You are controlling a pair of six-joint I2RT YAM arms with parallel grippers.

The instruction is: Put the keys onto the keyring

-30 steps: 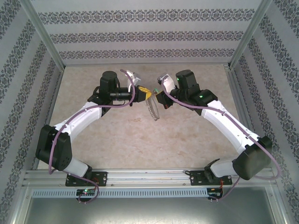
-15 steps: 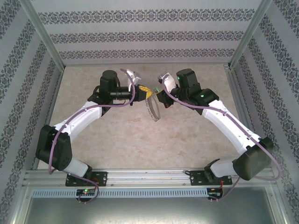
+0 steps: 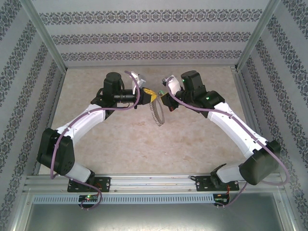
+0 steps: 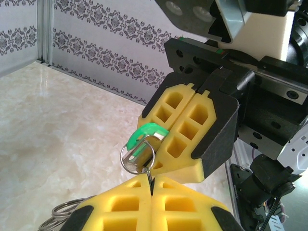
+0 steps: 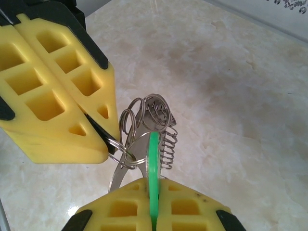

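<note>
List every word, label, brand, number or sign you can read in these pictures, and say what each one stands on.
No readable text anywhere.
The left gripper, right gripper, green-headed key, keyring and marbled table carry no lettering.
The bands on the wallpaper are ornament, not writing.

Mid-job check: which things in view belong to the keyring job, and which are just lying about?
Job: green key, pinched in right claw; keyring, held by left claw.
Not the job: table, patterned walls, metal rail.
</note>
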